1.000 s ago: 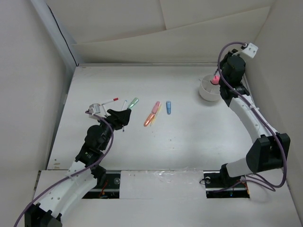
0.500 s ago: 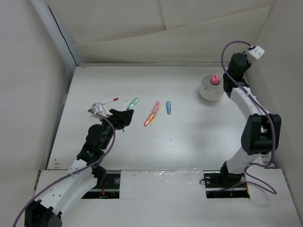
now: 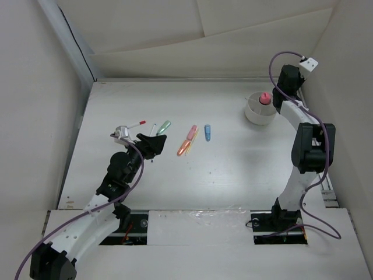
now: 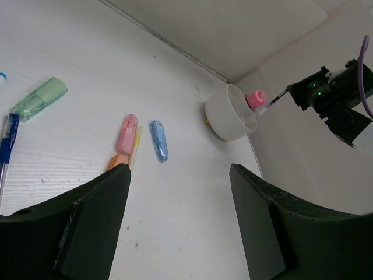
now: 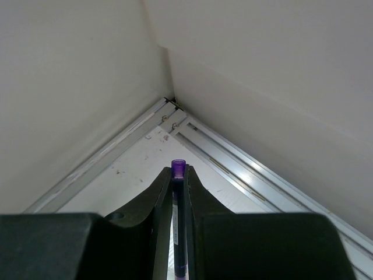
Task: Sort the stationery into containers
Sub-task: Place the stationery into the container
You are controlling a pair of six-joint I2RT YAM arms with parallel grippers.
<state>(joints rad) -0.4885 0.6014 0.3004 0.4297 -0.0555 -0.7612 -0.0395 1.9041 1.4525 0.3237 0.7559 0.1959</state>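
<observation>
Holding a thin purple pen point(image 5: 178, 168) clamped between its narrow jaws, the right gripper point(image 5: 179, 178) hangs just beside the white cup point(image 3: 254, 116); next comes lowering the pen into a compartment. The left gripper point(image 4: 178, 172) hovers wide apart, empty, near the green marker point(image 3: 165, 125).

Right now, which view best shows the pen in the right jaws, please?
Right wrist: the purple-tipped pen sits clamped between the jaws. Left wrist shows only a distant sliver near the cup; top external does not resolve it.

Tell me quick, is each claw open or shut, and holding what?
Left claw: open, empty.
Right claw: shut on a thin purple pen.
</observation>
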